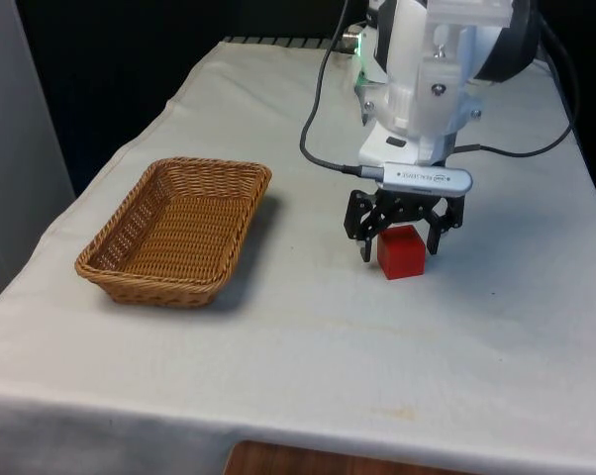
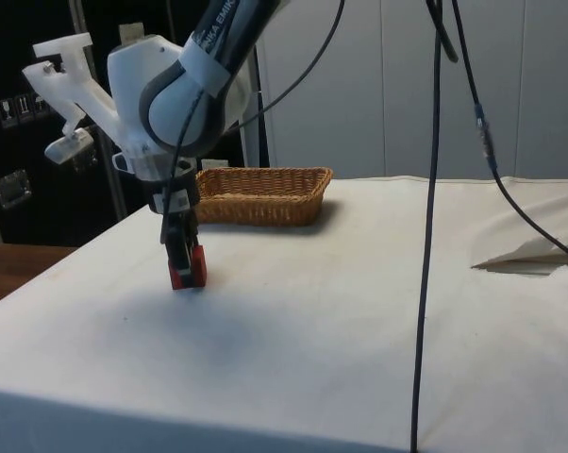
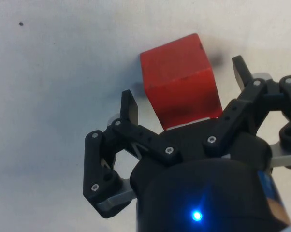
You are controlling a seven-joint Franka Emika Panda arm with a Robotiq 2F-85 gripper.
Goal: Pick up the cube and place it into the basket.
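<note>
A red cube (image 1: 400,253) rests on the white cloth, right of the woven basket (image 1: 155,283) in the front view. My black gripper (image 1: 402,247) is lowered over the cube and stands open, one finger on each side of it. In the wrist view the cube (image 3: 179,77) lies between the two fingertips (image 3: 128,104), with a narrow gap on both sides. From the side, the gripper (image 2: 181,253) reaches down to the cube (image 2: 188,273), which sits on the cloth. The basket (image 2: 261,201) holds nothing.
A black cable (image 1: 318,119) loops from the arm down to the gripper. More cables (image 2: 433,189) hang across the side view. A fold of cloth (image 2: 525,255) lies near the table's far side. The table's front edge (image 1: 298,430) is close to the camera.
</note>
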